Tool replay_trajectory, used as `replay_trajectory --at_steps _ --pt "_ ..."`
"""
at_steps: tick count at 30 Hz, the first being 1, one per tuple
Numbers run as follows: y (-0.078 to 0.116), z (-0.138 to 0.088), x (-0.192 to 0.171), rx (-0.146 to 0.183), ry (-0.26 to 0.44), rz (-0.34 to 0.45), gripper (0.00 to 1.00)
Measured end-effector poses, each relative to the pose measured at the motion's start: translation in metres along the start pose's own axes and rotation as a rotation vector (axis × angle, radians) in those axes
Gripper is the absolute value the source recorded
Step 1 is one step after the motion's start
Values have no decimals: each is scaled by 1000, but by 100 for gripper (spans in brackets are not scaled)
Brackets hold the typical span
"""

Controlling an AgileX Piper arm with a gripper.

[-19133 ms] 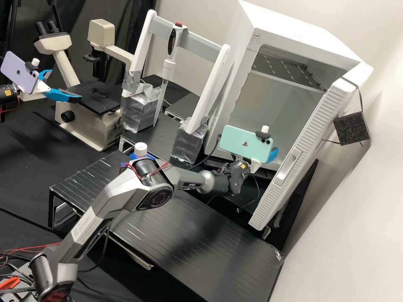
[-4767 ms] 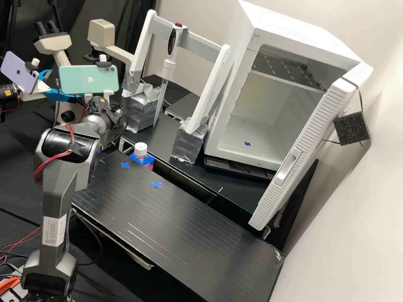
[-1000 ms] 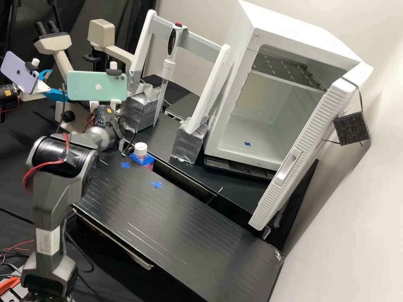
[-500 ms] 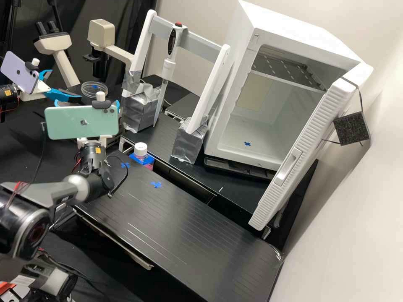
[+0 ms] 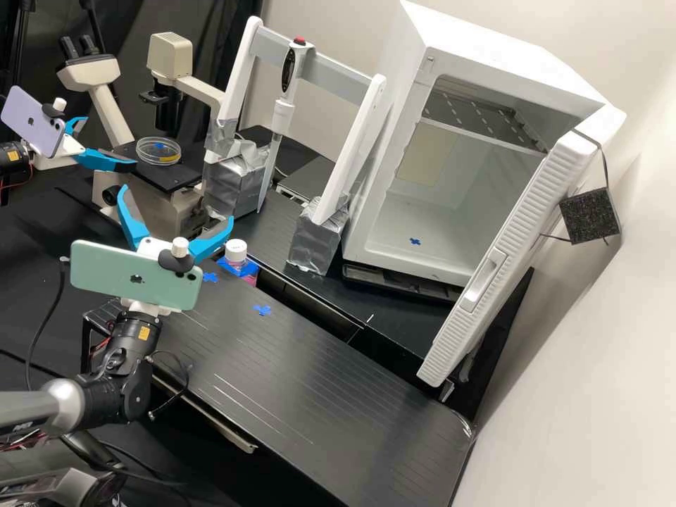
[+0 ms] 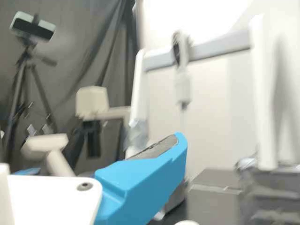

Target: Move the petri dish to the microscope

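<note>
A round clear petri dish (image 5: 158,151) lies flat on the black stage of the beige microscope (image 5: 169,56), with a bit of yellow at its edge. My gripper (image 5: 176,205) is in front of the stage in the high view, apart from the dish, its two blue fingers spread wide with nothing between them. In the wrist view one blue finger (image 6: 145,180) of the gripper stands out beyond the white mount, and the beige microscope (image 6: 92,102) is blurred behind.
Right of the microscope stands a white pipette rack (image 5: 352,148) with taped feet. A white-capped bottle (image 5: 236,251) sits by the black platform (image 5: 317,380). The incubator (image 5: 436,176) has its door open. A second arm's blue fingers (image 5: 105,160) are left of the stage.
My arm has drawn back from the stage, toward the lower left of the high view. The dish, out of sight 1.0 s ago, now shows on the stage; it stays put since 0.5 s ago.
</note>
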Motion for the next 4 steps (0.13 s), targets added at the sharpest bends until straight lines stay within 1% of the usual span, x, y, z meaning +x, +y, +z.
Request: replay_trajectory --at_steps 2,4 --pt "4 -2 -2 -22 12 34 100" --pt "6 -1 -2 -30 11 48 100"
